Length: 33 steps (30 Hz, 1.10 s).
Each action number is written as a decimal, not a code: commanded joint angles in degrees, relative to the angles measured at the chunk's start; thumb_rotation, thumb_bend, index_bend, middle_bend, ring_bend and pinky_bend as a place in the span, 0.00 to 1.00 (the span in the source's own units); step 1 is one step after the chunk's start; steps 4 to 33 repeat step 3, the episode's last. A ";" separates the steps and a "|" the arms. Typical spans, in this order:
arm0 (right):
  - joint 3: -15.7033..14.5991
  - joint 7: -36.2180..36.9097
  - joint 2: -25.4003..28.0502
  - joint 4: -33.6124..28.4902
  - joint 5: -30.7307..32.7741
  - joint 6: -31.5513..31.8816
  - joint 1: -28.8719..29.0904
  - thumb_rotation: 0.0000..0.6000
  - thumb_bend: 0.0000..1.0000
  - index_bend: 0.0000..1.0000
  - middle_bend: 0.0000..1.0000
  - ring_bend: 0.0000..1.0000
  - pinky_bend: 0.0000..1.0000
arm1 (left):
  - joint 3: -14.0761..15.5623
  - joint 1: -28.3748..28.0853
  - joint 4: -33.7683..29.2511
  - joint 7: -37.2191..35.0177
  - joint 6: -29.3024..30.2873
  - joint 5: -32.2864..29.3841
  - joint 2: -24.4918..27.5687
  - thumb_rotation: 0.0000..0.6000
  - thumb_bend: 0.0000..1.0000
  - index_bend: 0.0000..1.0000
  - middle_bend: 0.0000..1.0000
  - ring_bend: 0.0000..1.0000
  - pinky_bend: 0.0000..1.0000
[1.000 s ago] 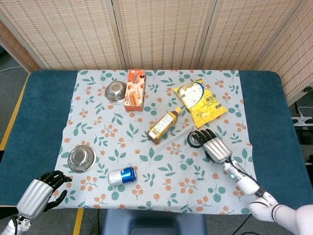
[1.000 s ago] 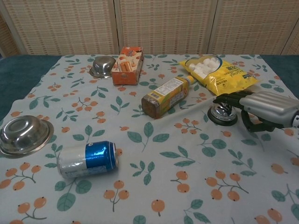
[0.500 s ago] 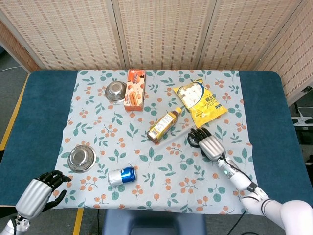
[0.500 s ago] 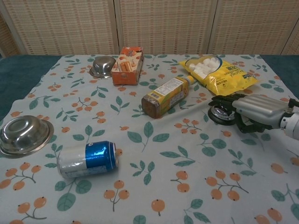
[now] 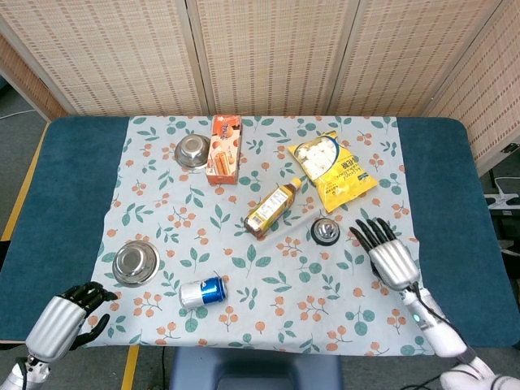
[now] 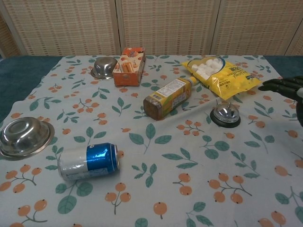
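Your right robot hand point(image 5: 392, 258) has moved off the bell point(image 5: 326, 231), now spread and empty; the bell stands upright just left of it, no writing readable.

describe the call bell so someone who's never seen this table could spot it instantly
Start at the floral cloth covering the blue table, then go to its right half, just below the yellow snack bag. The call bell sits there, between the lying bottle and the right robot hand, touching neither. Unlike the upside-down steel bowls, it is a small chrome dome on a black base.
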 commanded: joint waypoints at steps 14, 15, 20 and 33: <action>-4.28 -13.29 11.37 -17.96 8.89 4.33 -9.89 1.00 1.00 0.00 0.00 0.00 0.05 | 0.16 -0.03 0.00 0.41 -0.31 0.11 -0.19 1.00 0.43 0.37 0.44 0.30 0.47; -4.28 -13.29 11.37 -17.96 8.89 4.33 -9.89 1.00 1.00 0.00 0.00 0.00 0.05 | 0.16 -0.03 0.00 0.41 -0.31 0.11 -0.19 1.00 0.43 0.37 0.44 0.30 0.47; -4.28 -13.29 11.37 -17.96 8.89 4.33 -9.89 1.00 1.00 0.00 0.00 0.00 0.05 | 0.16 -0.03 0.00 0.41 -0.31 0.11 -0.19 1.00 0.43 0.37 0.44 0.30 0.47; -4.28 -13.29 11.37 -17.96 8.89 4.33 -9.89 1.00 1.00 0.00 0.00 0.00 0.05 | 0.16 -0.03 0.00 0.41 -0.31 0.11 -0.19 1.00 0.43 0.37 0.44 0.30 0.47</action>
